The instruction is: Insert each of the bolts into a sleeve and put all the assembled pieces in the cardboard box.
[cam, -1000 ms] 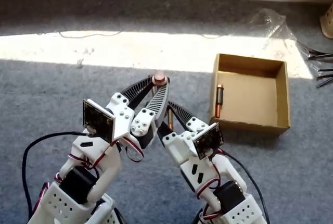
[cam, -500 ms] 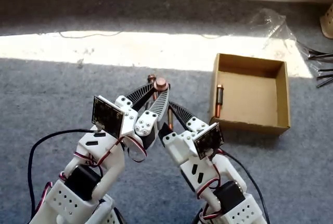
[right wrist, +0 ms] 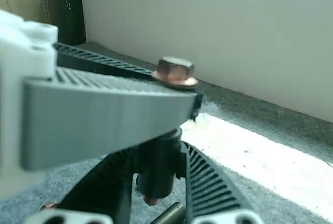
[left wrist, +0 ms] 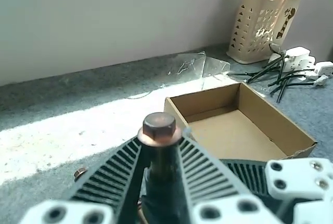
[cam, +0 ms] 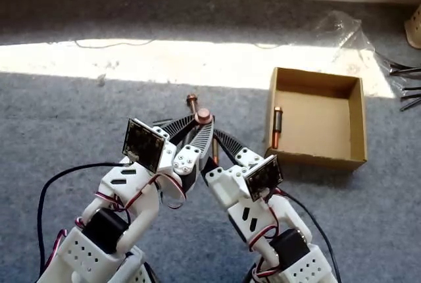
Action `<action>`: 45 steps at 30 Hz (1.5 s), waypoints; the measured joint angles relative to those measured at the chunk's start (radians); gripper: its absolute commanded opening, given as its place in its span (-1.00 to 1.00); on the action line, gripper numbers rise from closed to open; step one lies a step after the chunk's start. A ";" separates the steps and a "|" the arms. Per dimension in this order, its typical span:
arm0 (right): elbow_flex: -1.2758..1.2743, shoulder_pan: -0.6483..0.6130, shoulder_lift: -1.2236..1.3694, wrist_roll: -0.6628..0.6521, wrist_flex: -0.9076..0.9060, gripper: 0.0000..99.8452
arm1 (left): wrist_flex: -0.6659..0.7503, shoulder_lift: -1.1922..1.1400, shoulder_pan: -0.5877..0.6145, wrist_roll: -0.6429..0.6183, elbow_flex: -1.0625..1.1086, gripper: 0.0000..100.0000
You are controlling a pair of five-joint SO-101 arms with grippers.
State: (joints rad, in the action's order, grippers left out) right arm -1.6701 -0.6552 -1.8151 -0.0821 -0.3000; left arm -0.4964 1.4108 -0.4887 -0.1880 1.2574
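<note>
Left gripper [cam: 199,120] and right gripper [cam: 209,129] meet over the carpet [cam: 79,118] in the high view, both clenched on one copper-headed bolt [cam: 204,114]. One finished piece [cam: 277,127] lies in the cardboard box [cam: 355,122], and a loose bolt [cam: 191,102] waits just beyond. Left wrist view: fingers [left wrist: 119,169] clamp under the hex head [left wrist: 159,126]. Right wrist view: that gripper holds the dark sleeve [right wrist: 158,166], copper tip peeking out below. Not yet fully seated, I'd judge; boxing remains.
</note>
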 measured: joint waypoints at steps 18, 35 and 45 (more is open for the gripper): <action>0.000 0.002 -0.002 -0.003 0.000 -0.99 | 0.000 -0.002 0.017 0.008 0.002 -0.68; 0.000 0.020 -0.002 -0.003 0.000 -0.99 | -0.094 0.397 0.252 0.008 -0.002 -0.68; 0.000 0.201 -0.002 -0.003 0.000 -0.99 | -0.189 0.410 0.434 0.008 -0.002 -0.80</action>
State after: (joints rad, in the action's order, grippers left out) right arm -1.6701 -0.4542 -1.8167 -0.0852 -0.3000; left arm -0.6851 1.8205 -0.0545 -0.1803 1.2559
